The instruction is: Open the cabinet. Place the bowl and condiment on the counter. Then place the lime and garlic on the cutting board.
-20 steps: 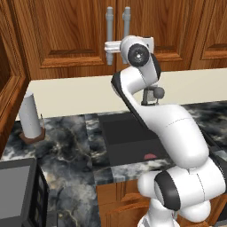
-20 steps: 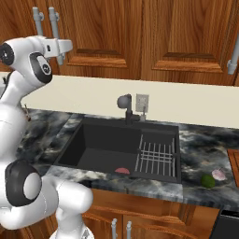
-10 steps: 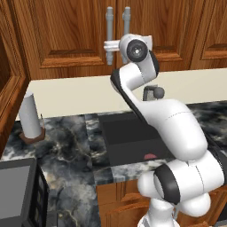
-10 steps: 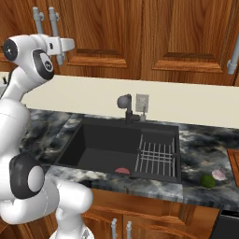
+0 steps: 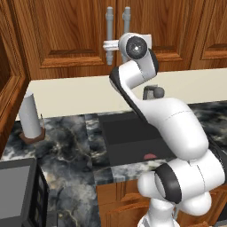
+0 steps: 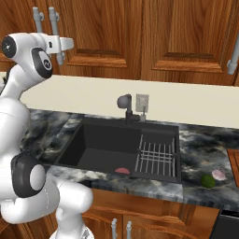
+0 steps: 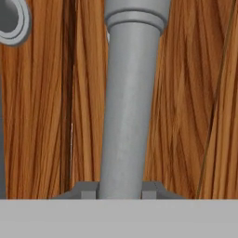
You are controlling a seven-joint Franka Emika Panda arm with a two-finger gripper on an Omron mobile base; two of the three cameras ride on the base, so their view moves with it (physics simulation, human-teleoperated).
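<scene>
Gripper (image 7: 120, 190) clamped on cabinet (image 5: 66, 35) handle (image 7: 128, 102), seemingly right door's; both doors shut.

Arm: rises from the base at about 5 o'clock in the left base view, forearm running up toward 11 o'clock, then folding at the elbow so the wrist sits high, near 12 o'clock. In the right base view the same arm climbs from 7 o'clock to the wrist at 10 o'clock.

Hand: held level, pointing away from the base.

Gripper (image 7: 120, 188): in the hand view both fingertips (image 7: 86, 189) show at 6 o'clock, pressed against either side of the handle (image 7: 128, 102), which runs up toward 12 o'clock between them. Jaws are drawn in, clamping it.
</scene>
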